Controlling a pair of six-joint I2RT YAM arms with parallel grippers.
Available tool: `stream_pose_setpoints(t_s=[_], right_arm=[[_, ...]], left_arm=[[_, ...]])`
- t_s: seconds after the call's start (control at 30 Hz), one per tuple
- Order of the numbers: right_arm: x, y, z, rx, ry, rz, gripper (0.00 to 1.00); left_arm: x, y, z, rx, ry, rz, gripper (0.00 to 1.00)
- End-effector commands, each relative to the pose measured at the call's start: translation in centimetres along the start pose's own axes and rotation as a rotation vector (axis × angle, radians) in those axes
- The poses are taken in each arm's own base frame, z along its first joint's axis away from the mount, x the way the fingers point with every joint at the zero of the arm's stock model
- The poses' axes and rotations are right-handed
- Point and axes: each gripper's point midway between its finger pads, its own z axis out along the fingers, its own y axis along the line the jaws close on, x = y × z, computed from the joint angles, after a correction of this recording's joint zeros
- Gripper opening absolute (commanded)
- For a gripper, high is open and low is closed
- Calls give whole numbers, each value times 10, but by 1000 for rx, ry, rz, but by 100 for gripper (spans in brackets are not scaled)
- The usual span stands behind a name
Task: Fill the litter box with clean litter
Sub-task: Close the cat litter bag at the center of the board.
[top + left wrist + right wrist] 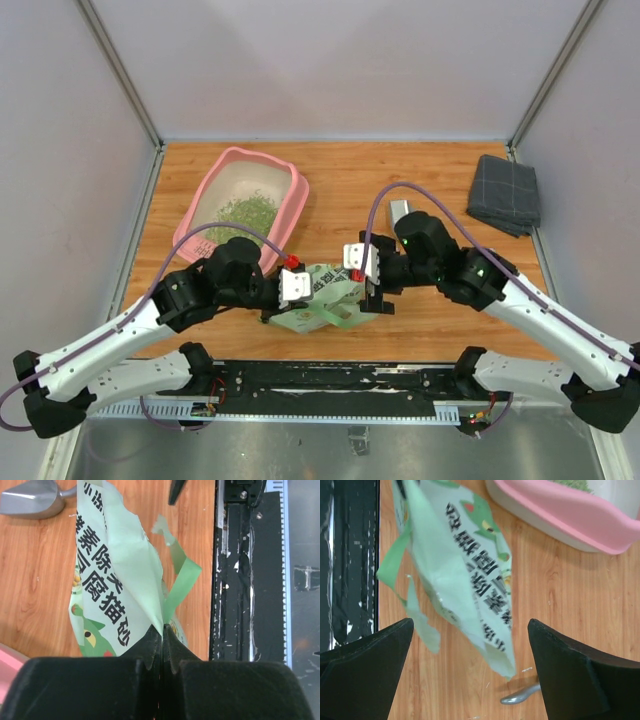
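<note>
The pink litter box [293,190] sits on the wooden tabletop [440,320] toward 10 o'clock. A patch of clean litter [246,210], green and grainy, covers part of its pale floor. At 6 o'clock, near the front edge, a light green printed bag [325,303] hangs between the two arms. The left gripper [161,647] is pinched tight on a fold of the bag, its fingers pressed together on the plastic. The right gripper [470,625] stands wide apart, with the bag's loose end between its fingers and touching neither, as far as I can see. A grey metal scoop [400,212] lies at 1 o'clock from the bag, and a folded grey cloth [505,193] lies at 2 o'clock on the tabletop.
</note>
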Motion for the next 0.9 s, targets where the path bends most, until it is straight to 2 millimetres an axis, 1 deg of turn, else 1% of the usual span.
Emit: stream_pose_setpoints(t_s=[0.0, 0.03, 0.1, 0.13, 0.23, 0.3, 0.37, 0.4, 0.47, 0.5, 0.57, 0.63, 0.77, 0.8, 0.87], right_arm=[[-51, -18, -30, -40, -160, 171, 99], [-57, -25, -36, -33, -185, 210, 98], [-61, -26, -38, -60, -198, 248, 96], [-59, -27, -36, -67, -183, 256, 96], [-41, -24, -20, -101, -118, 312, 94], [-36, -13, -12, -166, -117, 343, 92], [-33, 5, -10, -256, -137, 310, 89], [-30, 10, -10, -263, -136, 284, 88], [-19, 11, -9, -202, -140, 177, 90], [-11, 5, -6, -137, -133, 124, 91], [7, 4, 3, -86, -115, 68, 92], [13, 4, 9, -73, -110, 54, 87], [21, 2, 22, -28, -79, 36, 69], [23, 1, 26, -12, -73, 24, 66], [24, -2, 30, 18, -64, -1, 63]], left_arm=[[-34, 12, -16, -40, -84, 189, 0], [-31, 12, -16, -34, -75, 204, 0], [-28, 11, -16, -25, -70, 238, 0], [-28, 10, -17, -23, -72, 253, 0], [-29, 9, -19, -25, -89, 291, 0], [-30, 9, -20, -29, -104, 308, 0], [-34, 10, -22, -47, -123, 308, 0], [-35, 10, -23, -48, -131, 306, 0], [-39, 6, -24, -30, -150, 308, 0], [-41, 4, -25, -23, -163, 311, 0], [-48, 2, -28, -23, -196, 324, 0], [-55, 1, -30, -28, -229, 332, 0], [-64, 0, -32, -20, -260, 338, 0], [-64, 0, -31, -19, -263, 338, 0], [-66, -1, -31, -17, -269, 340, 0]])
